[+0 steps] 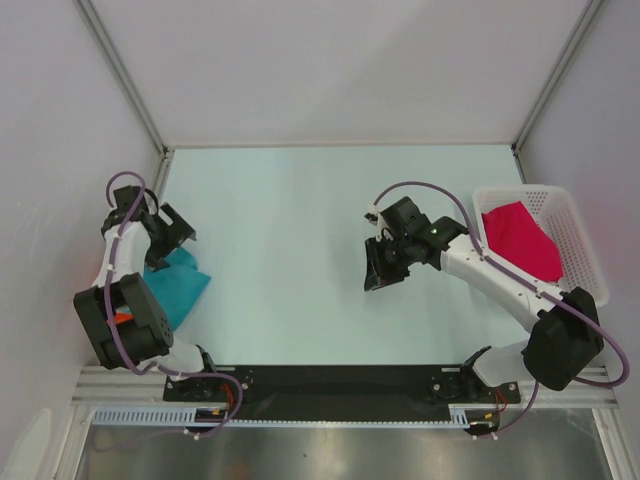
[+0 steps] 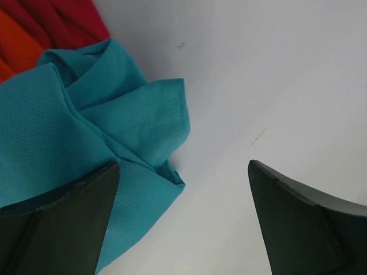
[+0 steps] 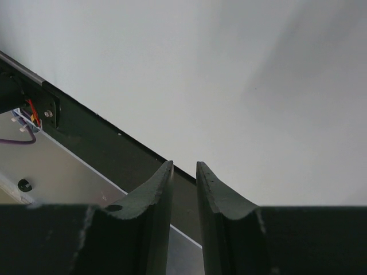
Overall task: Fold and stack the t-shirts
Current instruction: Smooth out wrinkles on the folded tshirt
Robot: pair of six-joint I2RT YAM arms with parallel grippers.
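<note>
Teal shirt (image 1: 185,285) lies crumpled at the left of the bench (image 1: 300,200), with an orange shirt (image 2: 14,43) and a dark red shirt (image 2: 63,20) just beside it. The left pincer (image 2: 183,166) hangs over its edge, jaws wide apart. A magenta shirt (image 1: 515,238) sits in the basket (image 1: 580,225) on the right. The right pincer (image 3: 184,166), over mid-bench, shows only a slim gap and grips nothing.

At your nine o'clock, one t-shirt (image 1: 185,285) lies on the worktop (image 1: 300,200) near its left edge, with a second shirt (image 2: 17,46) and a third shirt (image 2: 69,20) touching it. At three o'clock, a fourth shirt (image 1: 520,240) sits in the basket (image 1: 588,255).
</note>
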